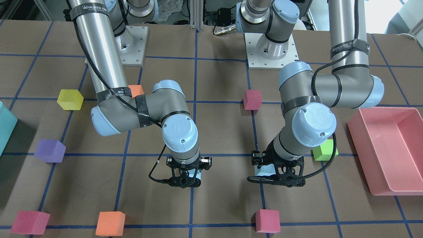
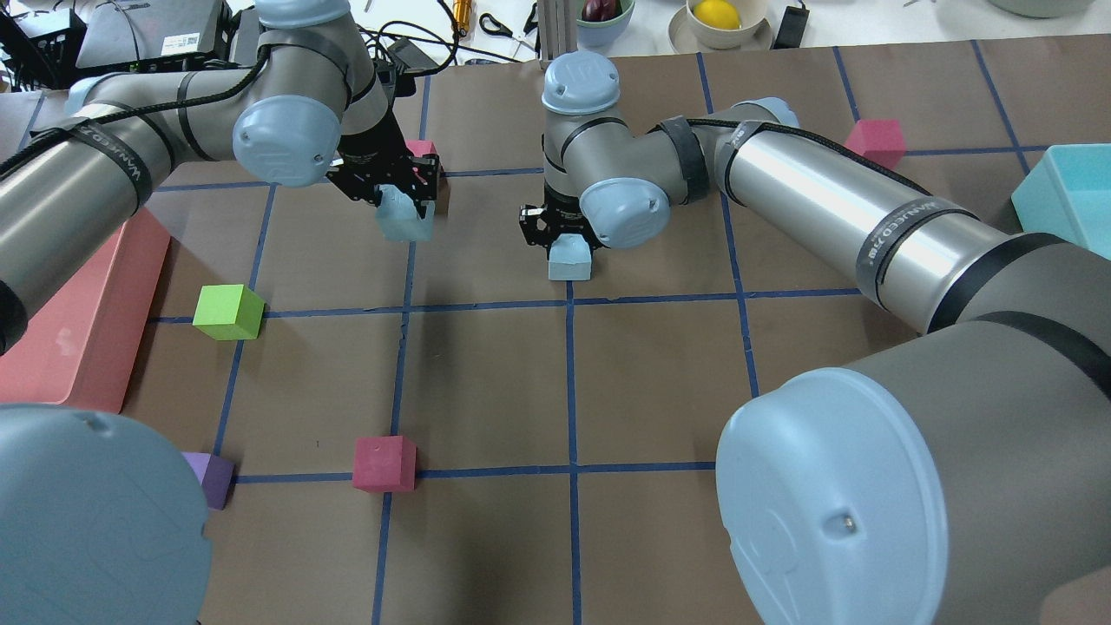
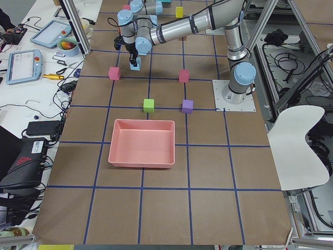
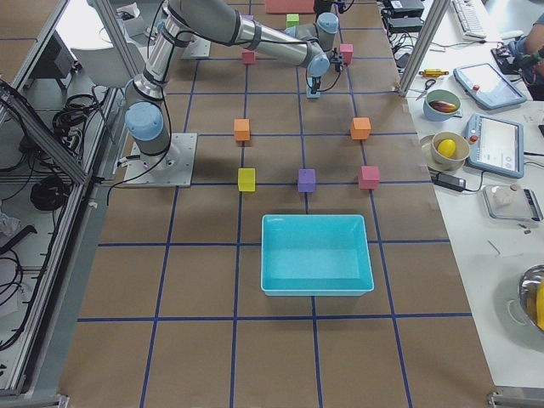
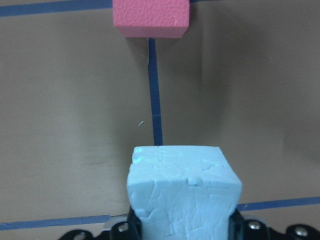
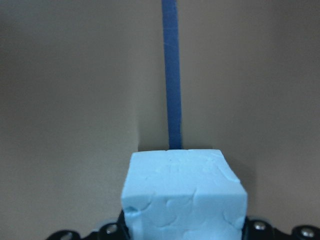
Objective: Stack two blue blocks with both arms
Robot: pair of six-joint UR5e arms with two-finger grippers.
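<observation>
My left gripper (image 2: 392, 193) is shut on one pale blue block (image 2: 404, 219) and holds it slightly tilted, a little above the table. The block fills the lower middle of the left wrist view (image 5: 182, 192). My right gripper (image 2: 562, 233) is shut on the other blue block (image 2: 570, 259), which is at or just above the table surface. That block also shows in the right wrist view (image 6: 184, 192). In the front view the left gripper (image 1: 279, 173) and right gripper (image 1: 185, 178) stand about one grid square apart.
A magenta cube (image 2: 423, 149) sits just beyond the left gripper. Nearby are a green cube (image 2: 227, 311), a magenta cube (image 2: 384, 463) and a purple cube (image 2: 213, 477). The pink tray (image 1: 386, 148) lies on the robot's left, the teal bin (image 2: 1072, 195) on its right.
</observation>
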